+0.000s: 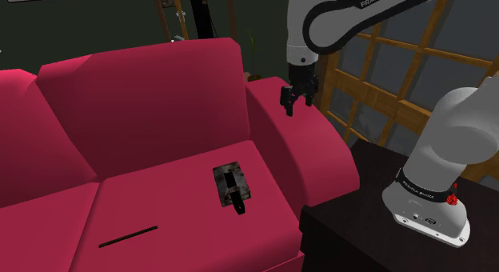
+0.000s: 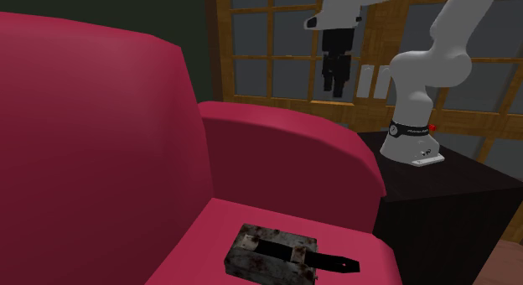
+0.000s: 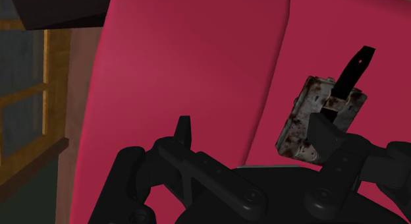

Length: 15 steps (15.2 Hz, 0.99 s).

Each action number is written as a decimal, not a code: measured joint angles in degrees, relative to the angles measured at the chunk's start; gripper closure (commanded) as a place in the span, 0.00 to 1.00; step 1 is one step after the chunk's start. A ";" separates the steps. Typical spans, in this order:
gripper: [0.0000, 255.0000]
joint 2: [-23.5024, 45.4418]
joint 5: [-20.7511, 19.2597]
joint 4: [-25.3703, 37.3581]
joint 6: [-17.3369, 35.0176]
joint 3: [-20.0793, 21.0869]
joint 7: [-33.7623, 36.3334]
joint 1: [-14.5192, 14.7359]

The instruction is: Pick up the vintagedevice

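Note:
The vintage device (image 1: 232, 185) is a worn, rust-stained grey box with a black strip and a black handle sticking out of one end. It lies flat on the red sofa's seat cushion (image 1: 168, 206), close to the armrest (image 1: 300, 138). My gripper (image 1: 297, 102) hangs in the air above the armrest, open, with nothing between its fingers. From the second exterior view the device (image 2: 272, 252) is in the foreground and the gripper (image 2: 335, 78) is high behind the armrest. In the wrist view the device (image 3: 301, 117) lies past the gripper (image 3: 253, 134), partly hidden by one finger.
The sofa's tall backrest (image 1: 152, 94) rises behind the seat. A thin black stick (image 1: 128, 235) lies on the cushion toward the shoulder view's left. The dark stand (image 1: 368, 222) sits beside the armrest, and a wooden lattice window (image 1: 400, 78) is behind the arm.

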 measured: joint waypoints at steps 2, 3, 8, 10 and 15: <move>0.00 3.07 0.71 0.46 2.08 1.32 2.16 0.38; 0.00 4.56 1.11 0.11 3.60 2.05 3.29 0.64; 0.00 14.82 1.72 2.27 10.45 5.34 9.09 1.42; 0.00 18.95 1.58 3.39 12.97 6.49 11.57 1.82; 0.00 30.91 -0.23 7.82 19.22 8.65 18.50 3.41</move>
